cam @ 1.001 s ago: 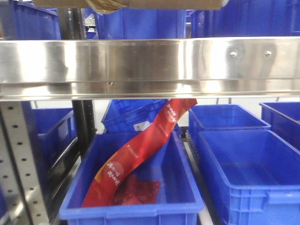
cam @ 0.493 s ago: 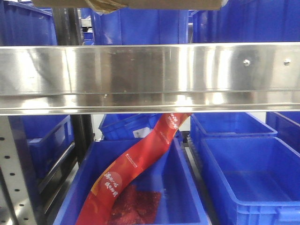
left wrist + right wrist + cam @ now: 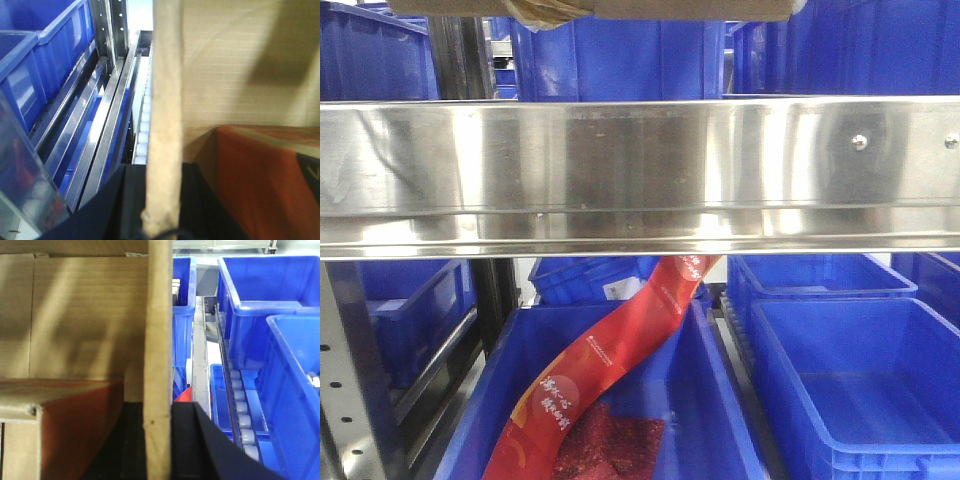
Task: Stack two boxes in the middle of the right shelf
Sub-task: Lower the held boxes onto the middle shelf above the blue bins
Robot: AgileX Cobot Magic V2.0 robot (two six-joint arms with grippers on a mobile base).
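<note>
A brown cardboard box (image 3: 650,8) hangs at the top edge of the front view, peeling tape (image 3: 548,12) under it, above the steel shelf rail (image 3: 640,175). My left gripper (image 3: 162,172) is shut on the box's left wall (image 3: 166,100), which stands edge-on between its black fingers (image 3: 134,200). On the opposite wall (image 3: 159,330) my right gripper (image 3: 158,410) is shut, black fingers (image 3: 187,440) on both sides. Inside the box lies a smaller cardboard-edged carton (image 3: 75,425) with a red-brown face (image 3: 260,175).
Blue plastic bins (image 3: 620,50) stand on the level behind the rail, and others (image 3: 850,380) sit below it. A red printed bag (image 3: 610,370) trails out of the lower middle bin. A perforated upright (image 3: 345,390) is at the left. Roller tracks (image 3: 242,420) run between bins.
The shelf rail has grown larger and dropped lower in the front view, and its rivets have slid right. The box stays at the top edge, held the same.
</note>
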